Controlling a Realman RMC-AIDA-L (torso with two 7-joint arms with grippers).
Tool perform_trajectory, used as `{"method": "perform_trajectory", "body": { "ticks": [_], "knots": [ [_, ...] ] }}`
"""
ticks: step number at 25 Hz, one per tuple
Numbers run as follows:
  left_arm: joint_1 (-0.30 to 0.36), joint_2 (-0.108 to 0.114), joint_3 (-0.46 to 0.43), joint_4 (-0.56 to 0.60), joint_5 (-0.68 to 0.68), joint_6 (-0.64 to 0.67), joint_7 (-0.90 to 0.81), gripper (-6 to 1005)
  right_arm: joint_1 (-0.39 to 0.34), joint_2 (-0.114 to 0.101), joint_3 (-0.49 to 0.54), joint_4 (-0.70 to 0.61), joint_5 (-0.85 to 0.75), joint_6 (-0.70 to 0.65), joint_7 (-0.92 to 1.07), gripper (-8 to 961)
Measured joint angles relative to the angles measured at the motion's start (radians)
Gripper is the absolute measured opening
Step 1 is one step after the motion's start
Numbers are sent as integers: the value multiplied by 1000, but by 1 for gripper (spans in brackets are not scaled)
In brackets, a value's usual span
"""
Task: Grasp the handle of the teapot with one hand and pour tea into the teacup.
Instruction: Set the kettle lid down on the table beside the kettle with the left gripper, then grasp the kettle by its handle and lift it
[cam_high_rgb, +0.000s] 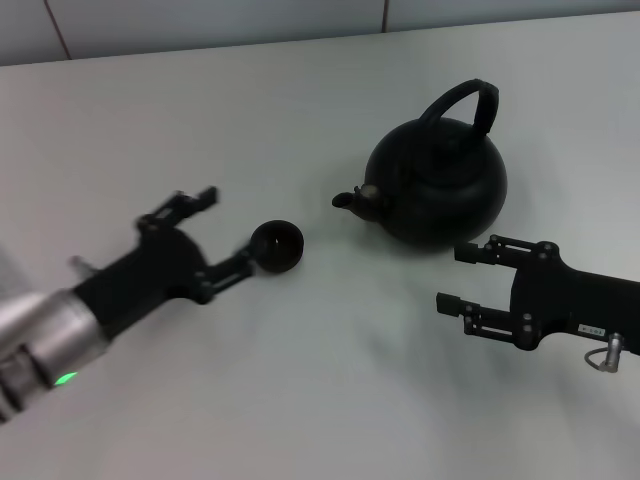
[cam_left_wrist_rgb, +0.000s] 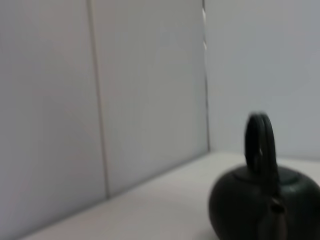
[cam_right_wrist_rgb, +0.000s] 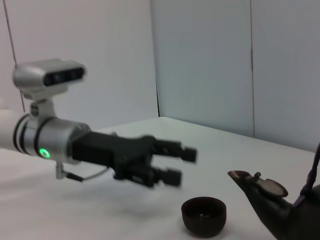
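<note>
**Both grippers open, nothing grasped, teapot sitting untouched on the desk**

Nearest your head camera, the left arm is coming in from the lower left corner, silver wrist section with a green light glowing on it. You're looking at the left gripper (cam_high_rgb: 235, 230) with its fingers spread wide and released, holding nothing. One fingertip is sitting right at the near side of the teacup (cam_high_rgb: 277, 246); from the head view you can't tell whether it is touching. The right wrist view is showing the left gripper (cam_right_wrist_rgb: 181, 164) hanging above and just behind the teacup (cam_right_wrist_rgb: 203, 215), apart from it, fingers open.

On the other side, the right gripper (cam_high_rgb: 463, 278) is reaching in from the lower right, fingers released and parted, empty. It is sitting just in front of the teapot (cam_high_rgb: 437, 178), upper finger close to the pot's base but not gripping anything.

Teapot is standing upright on the white desk (cam_high_rgb: 300, 380), right of centre, spout pointing toward the teacup. The handle (cam_high_rgb: 465, 104) is arching up over the lid, free, no finger around it. Left wrist view is catching the teapot (cam_left_wrist_rgb: 250, 202) edge-on with the handle (cam_left_wrist_rgb: 260, 145) rising as a narrow loop.

Teacup is sitting upright on the desk between the left gripper and the spout, near the spout but clear of it. You can't tell from these views whether anything is inside it.
</note>
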Motion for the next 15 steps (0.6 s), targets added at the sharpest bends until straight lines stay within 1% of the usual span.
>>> {"method": "perform_trajectory", "body": {
  "ticks": [1, 2, 8, 10, 11, 12, 15],
  "knots": [
    [59, 2, 3, 78, 0, 92, -57, 814, 3, 0, 0, 1, 0, 0, 0, 668],
    [59, 2, 3, 78, 0, 92, -57, 814, 3, 0, 0, 1, 0, 0, 0, 668],
    [246, 12, 21, 313, 0, 349, -250, 814, 9, 1, 2, 3, 0, 1, 1, 668],
    [301, 21, 31, 379, 0, 410, -298, 813, 10, 1, 2, 4, 0, 1, 1, 668],
    [328, 31, 42, 409, 0, 436, -329, 813, 9, 2, 3, 6, 6, 1, 1, 669],
    [334, 35, 47, 414, 0, 441, -336, 813, 9, 2, 3, 6, 6, 1, 1, 669],
    [358, 55, 90, 428, 2, 459, -366, 813, 4, 2, 4, 7, 22, -2, 1, 669]
  ]
}}
